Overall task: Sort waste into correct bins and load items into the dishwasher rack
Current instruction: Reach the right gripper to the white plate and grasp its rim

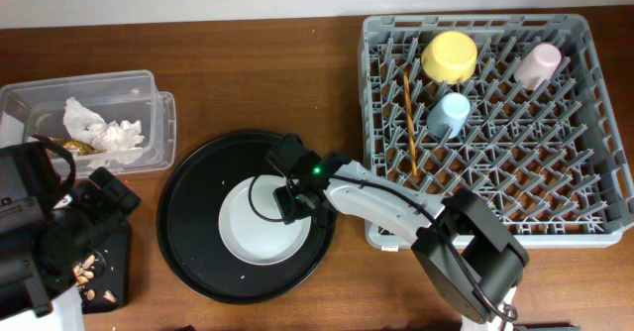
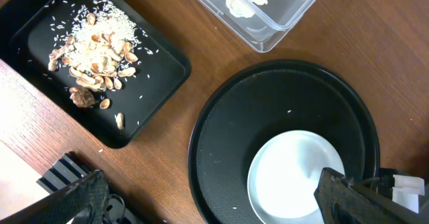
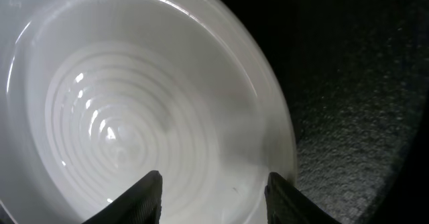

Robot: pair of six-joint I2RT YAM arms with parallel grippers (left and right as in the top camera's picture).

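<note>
The pale-grey plate (image 1: 260, 224) lies in the round black tray (image 1: 193, 242); it also shows in the left wrist view (image 2: 295, 177) and fills the right wrist view (image 3: 134, 103). My right gripper (image 1: 294, 200) hovers open over the plate's right rim, its fingers (image 3: 213, 196) empty. My left gripper (image 2: 214, 197) is open and empty at the table's left. The grey rack (image 1: 594, 123) holds the yellow bowl (image 1: 451, 56), pink cup (image 1: 538, 64), light-blue cup (image 1: 450, 114) and chopsticks (image 1: 409, 123). White tissue (image 1: 104, 128) and a wrapper (image 1: 79, 147) lie in the clear tub (image 1: 149, 83). Food scraps (image 2: 94, 49) lie in the black bin (image 2: 154, 83).
The clear tub (image 2: 281, 29) stands at the back left, next to the round tray (image 2: 221, 137). The black bin sits at the front left under my left arm (image 1: 40, 222). Bare wooden table lies between the tray and the rack.
</note>
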